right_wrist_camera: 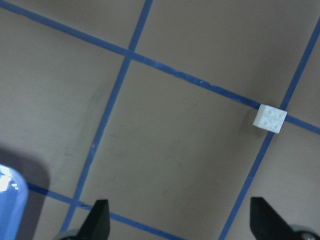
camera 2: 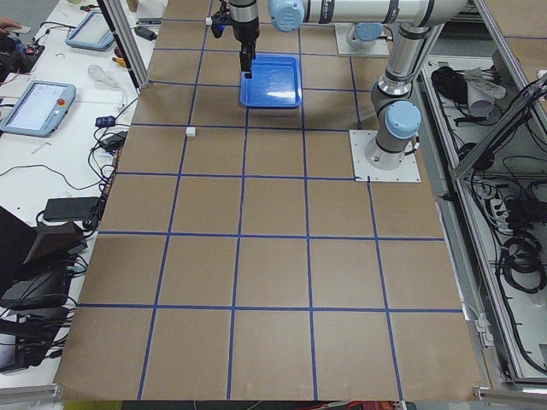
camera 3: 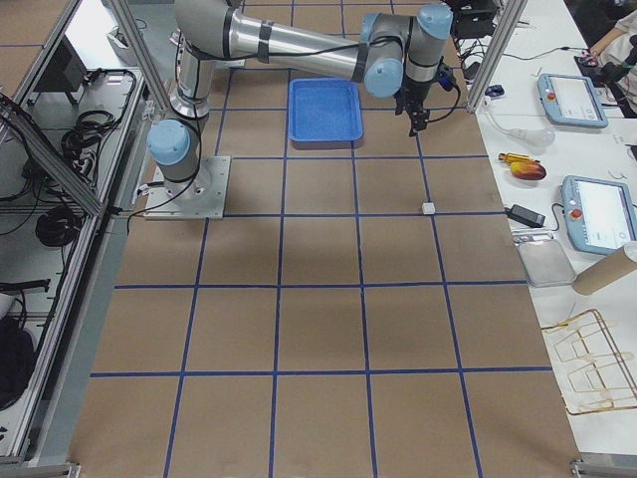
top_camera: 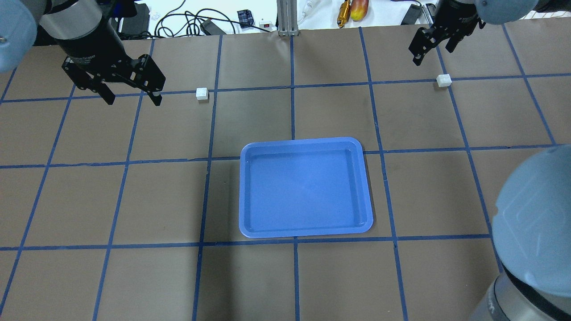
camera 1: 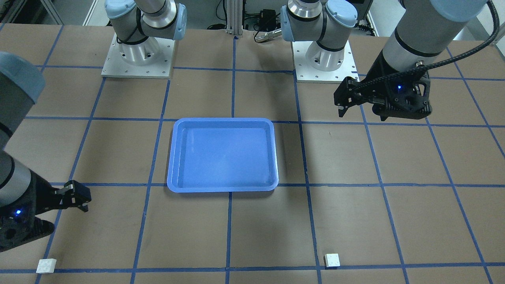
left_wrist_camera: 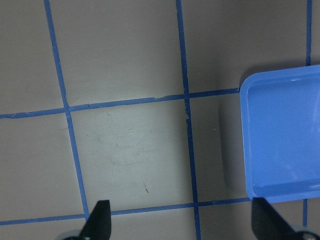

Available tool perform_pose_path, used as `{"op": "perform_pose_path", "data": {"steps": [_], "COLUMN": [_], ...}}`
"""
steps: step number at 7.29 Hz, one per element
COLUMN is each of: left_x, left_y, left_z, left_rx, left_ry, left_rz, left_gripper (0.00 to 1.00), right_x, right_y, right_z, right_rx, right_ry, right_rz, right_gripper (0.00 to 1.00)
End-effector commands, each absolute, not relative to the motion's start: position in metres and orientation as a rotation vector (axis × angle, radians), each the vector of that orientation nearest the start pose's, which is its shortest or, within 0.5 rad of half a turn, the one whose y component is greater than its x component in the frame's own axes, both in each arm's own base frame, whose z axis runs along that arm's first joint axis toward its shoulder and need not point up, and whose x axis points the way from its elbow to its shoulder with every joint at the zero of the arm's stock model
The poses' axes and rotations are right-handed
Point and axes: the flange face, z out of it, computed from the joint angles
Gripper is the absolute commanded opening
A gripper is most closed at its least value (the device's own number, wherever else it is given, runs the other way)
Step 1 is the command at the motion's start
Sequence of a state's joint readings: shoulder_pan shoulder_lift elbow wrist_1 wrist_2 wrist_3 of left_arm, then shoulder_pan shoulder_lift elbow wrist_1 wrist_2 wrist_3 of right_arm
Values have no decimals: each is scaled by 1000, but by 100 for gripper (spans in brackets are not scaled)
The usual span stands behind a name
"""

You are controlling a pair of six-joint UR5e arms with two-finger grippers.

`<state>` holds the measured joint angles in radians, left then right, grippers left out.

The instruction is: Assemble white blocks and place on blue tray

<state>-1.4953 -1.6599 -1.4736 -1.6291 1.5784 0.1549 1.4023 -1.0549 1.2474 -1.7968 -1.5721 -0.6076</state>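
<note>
Seen from overhead, the left gripper is held at the far left of the table, with its jaws spread wide and nothing held between them. In the left wrist view the same gripper is pointed down at bare table, and a corner of the tray is seen at the right edge.

Just to the right of that gripper, and apart from it, the first white block is set on the table against a blue tape line. From across the table the same block is seen.

The blue tray is laid flat in the middle of the table, nearer to the robot than both blocks and well apart from them.

At the far right, the second white block is placed studs up on the same tape line, and 4 studs are shown in the right wrist view. The 2 blocks are kept well apart from each other.

The right gripper is held just beyond this block and a little to its left, not touching it. Its jaws are opened wide and nothing is gripped.
</note>
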Motion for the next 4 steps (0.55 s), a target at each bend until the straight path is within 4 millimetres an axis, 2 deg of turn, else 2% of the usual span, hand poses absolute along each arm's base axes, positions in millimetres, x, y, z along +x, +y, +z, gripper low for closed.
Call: {"op": "perform_pose_path", "data": {"steps": [1, 2, 3, 4], "left_x": [-89, -87, -84, -83], "left_y": [-577, -612, -643, -668], "left_z": [459, 431, 405, 385], "left_rx": [75, 70, 70, 46], "left_ry": [3137, 3140, 3141, 3143], "left_rz": [42, 13, 0, 9], "left_gripper": [100, 100, 100, 100], "right_x": [-45, -61, -75, -98], "right_y": [-746, -750, -750, -748], "right_z": [309, 292, 281, 272], "right_rx": [-1067, -1319, -1612, -1753], "right_ry": [2987, 2886, 2683, 2542], "right_rz": [-75, -71, -106, -164], "right_gripper": [100, 100, 100, 100]}}
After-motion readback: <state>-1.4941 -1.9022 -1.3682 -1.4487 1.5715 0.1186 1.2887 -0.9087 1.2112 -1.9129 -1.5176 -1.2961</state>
